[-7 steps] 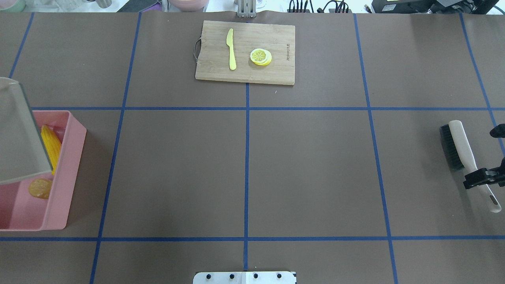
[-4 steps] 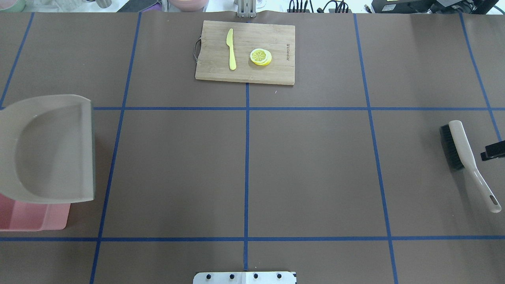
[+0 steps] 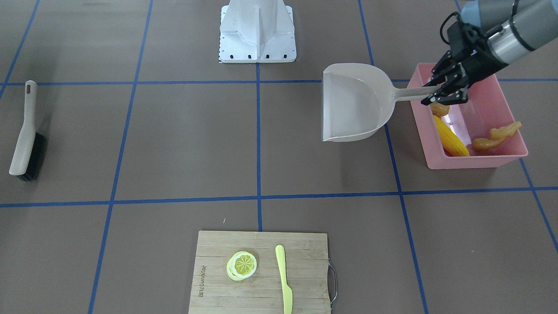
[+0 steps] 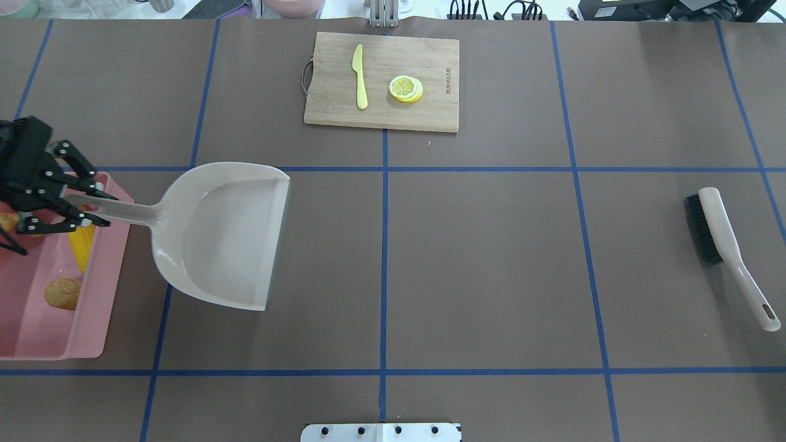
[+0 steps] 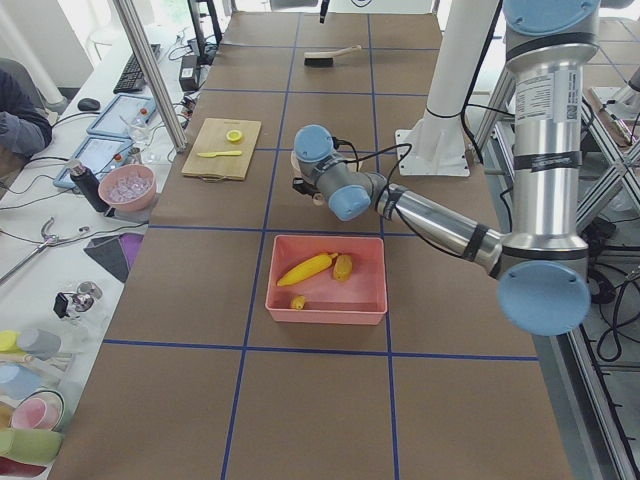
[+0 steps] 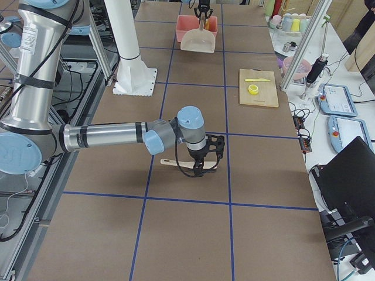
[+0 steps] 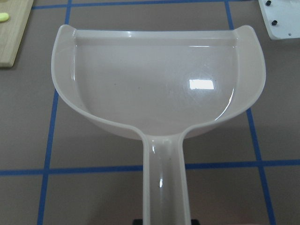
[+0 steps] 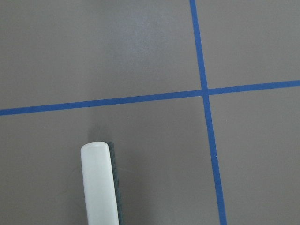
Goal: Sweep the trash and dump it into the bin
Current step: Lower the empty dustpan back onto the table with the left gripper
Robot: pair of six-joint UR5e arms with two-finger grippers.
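Note:
My left gripper [image 4: 83,210] is shut on the handle of the beige dustpan [image 4: 227,236], which is empty and held about level over the table beside the bin; the pan fills the left wrist view [image 7: 159,84]. The pink bin [image 4: 92,307] stands at the table's left end. It holds the yellow corn cob [image 3: 451,140], the brown potato [image 4: 61,293] and the tan ginger root [image 3: 497,136]. My right gripper [image 6: 205,164] shows only in the exterior left and right views, over the brush [image 4: 712,227]; I cannot tell whether it is open or shut.
A wooden cutting board [image 4: 430,110] at the far middle carries a yellow knife [image 4: 360,77] and a lemon slice [image 4: 405,88]. The brush lies flat near the right edge. The robot's base plate [image 4: 381,432] is at the near middle.
The dustpan has swung from tipped over the bin to level and out to the right of it. My right gripper has left the brush handle and gone off the overhead view's right edge.

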